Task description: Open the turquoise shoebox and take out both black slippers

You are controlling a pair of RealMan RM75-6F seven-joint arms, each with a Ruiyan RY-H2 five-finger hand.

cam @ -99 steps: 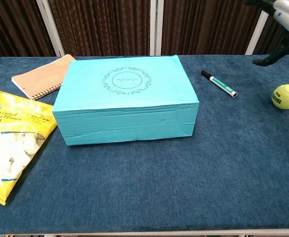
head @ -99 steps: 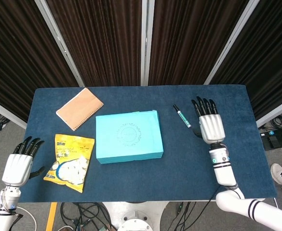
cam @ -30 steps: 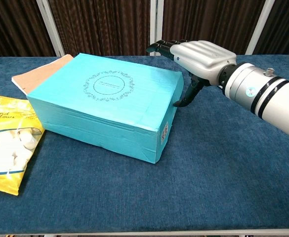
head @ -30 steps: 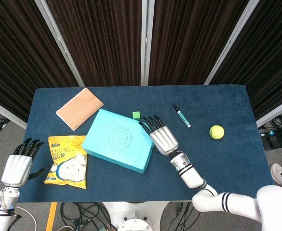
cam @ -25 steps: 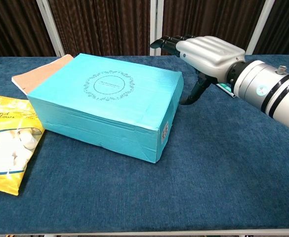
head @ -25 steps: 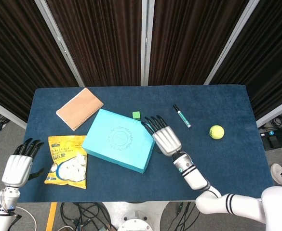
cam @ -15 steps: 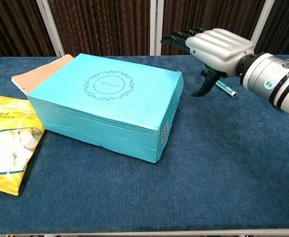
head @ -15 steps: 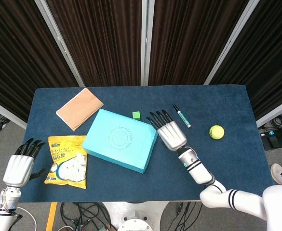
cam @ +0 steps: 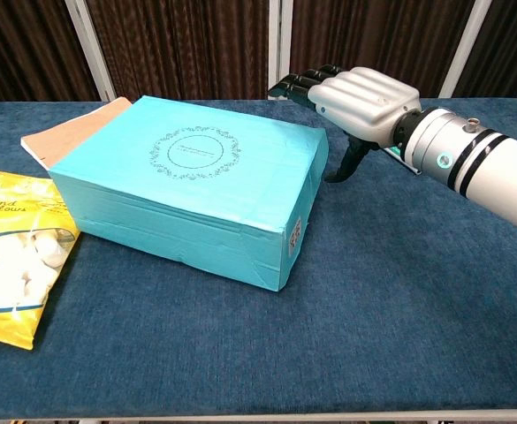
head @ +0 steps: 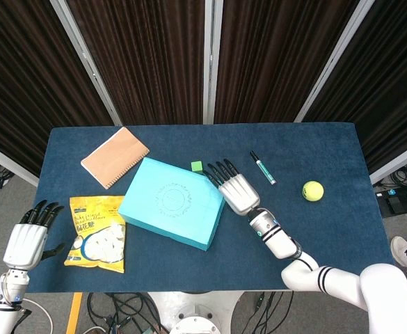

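Observation:
The turquoise shoebox (head: 172, 201) (cam: 187, 181) lies closed on the blue table, turned at an angle, its lid printed with a round ornament. No slippers show; the lid hides the inside. My right hand (head: 232, 188) (cam: 357, 99) hovers flat and open beside the box's right end, fingers stretched past its far right corner, thumb hanging down next to the end wall. Whether it touches the box cannot be told. My left hand (head: 28, 238) hangs open off the table's front left edge, holding nothing.
A yellow snack bag (head: 97, 233) (cam: 9, 261) lies left of the box. A tan spiral notebook (head: 115, 157) (cam: 68, 132) sits behind it. A small green cube (head: 197, 166), a marker (head: 262, 168) and a yellow tennis ball (head: 312, 190) lie to the right.
Since 3.3 s ago the box has been turned and shifted left. Over the last half second my right hand came back left toward the box's right end. The left hand stays still.

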